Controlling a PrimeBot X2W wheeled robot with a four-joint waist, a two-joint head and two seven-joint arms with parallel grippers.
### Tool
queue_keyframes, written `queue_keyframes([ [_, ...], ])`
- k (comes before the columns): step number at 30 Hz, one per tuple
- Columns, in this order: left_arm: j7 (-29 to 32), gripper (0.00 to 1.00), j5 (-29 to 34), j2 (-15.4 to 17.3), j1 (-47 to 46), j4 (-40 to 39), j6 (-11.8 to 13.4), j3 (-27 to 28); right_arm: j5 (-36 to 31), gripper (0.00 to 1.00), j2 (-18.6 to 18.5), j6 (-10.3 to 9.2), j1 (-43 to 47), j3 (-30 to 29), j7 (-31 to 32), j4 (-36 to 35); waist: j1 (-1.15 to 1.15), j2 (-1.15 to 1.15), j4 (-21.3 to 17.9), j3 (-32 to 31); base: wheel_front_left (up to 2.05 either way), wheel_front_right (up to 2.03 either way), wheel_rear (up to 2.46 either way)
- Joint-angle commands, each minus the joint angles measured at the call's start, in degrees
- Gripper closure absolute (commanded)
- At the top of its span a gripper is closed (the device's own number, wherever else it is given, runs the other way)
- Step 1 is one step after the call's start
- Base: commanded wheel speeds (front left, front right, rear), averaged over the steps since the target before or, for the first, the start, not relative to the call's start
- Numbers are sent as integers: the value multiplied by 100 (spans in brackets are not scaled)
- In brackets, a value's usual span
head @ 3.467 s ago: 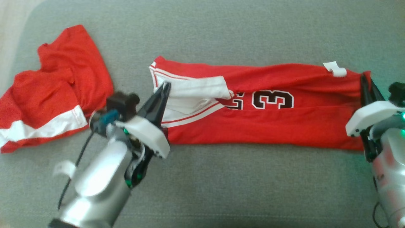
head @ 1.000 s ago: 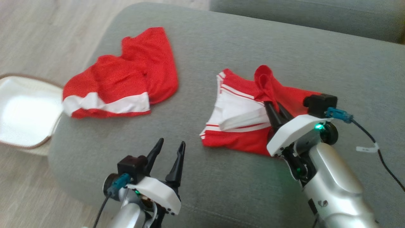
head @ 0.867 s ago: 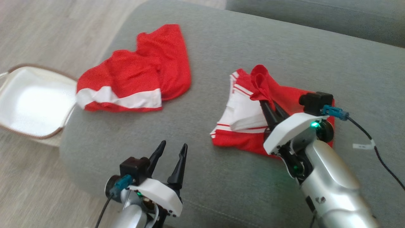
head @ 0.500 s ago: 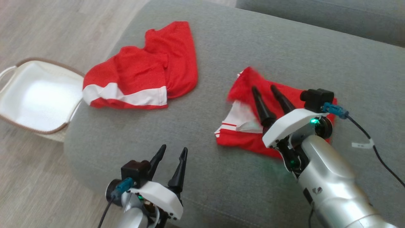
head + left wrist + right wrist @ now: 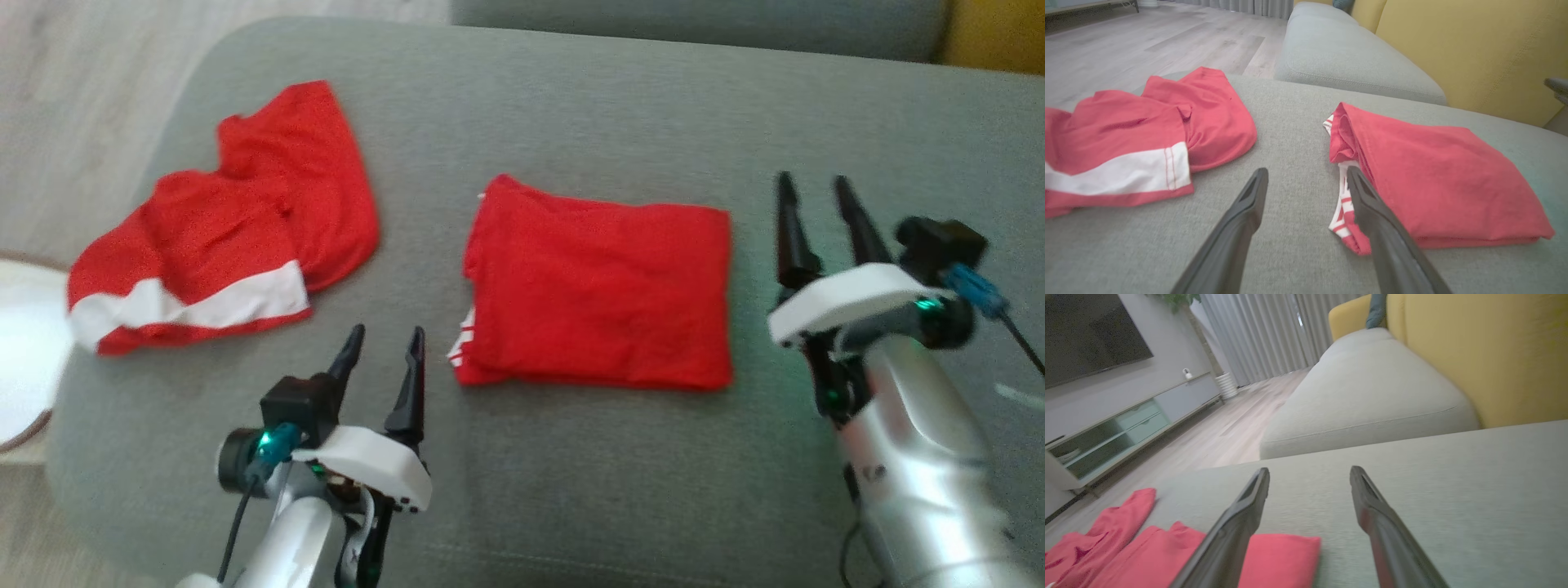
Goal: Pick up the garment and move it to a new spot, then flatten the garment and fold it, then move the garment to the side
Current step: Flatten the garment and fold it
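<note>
1. Head: seeing garment [image 5: 596,302] folded flat on sofa [image 5: 571,106], between left gripper [image 5: 388,332] and right gripper [image 5: 813,179], both spread, empty, apart from it.
2. Left wrist: spread left gripper [image 5: 1307,170]; garment [image 5: 1433,183] ahead, rightward.
3. Right wrist: spread right gripper [image 5: 1310,470]; garment [image 5: 1286,559] low left.

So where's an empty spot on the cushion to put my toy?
Bare cushion lies behind the folded garment, in front of it between the left gripper and right gripper, and in the strip between it and the crumpled garment. The left end is crowded.
</note>
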Motion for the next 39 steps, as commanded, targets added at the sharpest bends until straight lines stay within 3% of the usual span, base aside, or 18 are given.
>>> queue_keyframes([
  [1, -71, 0, 122, 6, -243, -237, 65, 291, -346, 0, 105, 37, 143, -218, -75, -369, 0, 0, -363, 4, 0, 0, 0],
  [5, -71, 0, 305, 6, -248, -271, 145, 480, -816, 0, 107, 37, 581, -728, -76, -814, 0, 0, -635, -2, 0, 0, 0],
  [12, -71, 0, 461, 6, -156, -281, 150, 711, -1121, 0, 108, 37, 1143, -899, -77, -1160, 0, 0, -938, -47, 0, 0, 0],
  [24, -71, 0, 721, 6, 230, -213, 256, 1009, -1518, 0, 109, 37, 1717, -571, -77, -1422, 0, 0, -1136, -400, 0, 0, 0],
  [39, -71, 0, 779, 6, 588, -163, 308, 1145, -1428, 0, 109, 37, 2055, -328, -77, -1430, 0, 0, -1193, -764, 0, 0, 0],
])
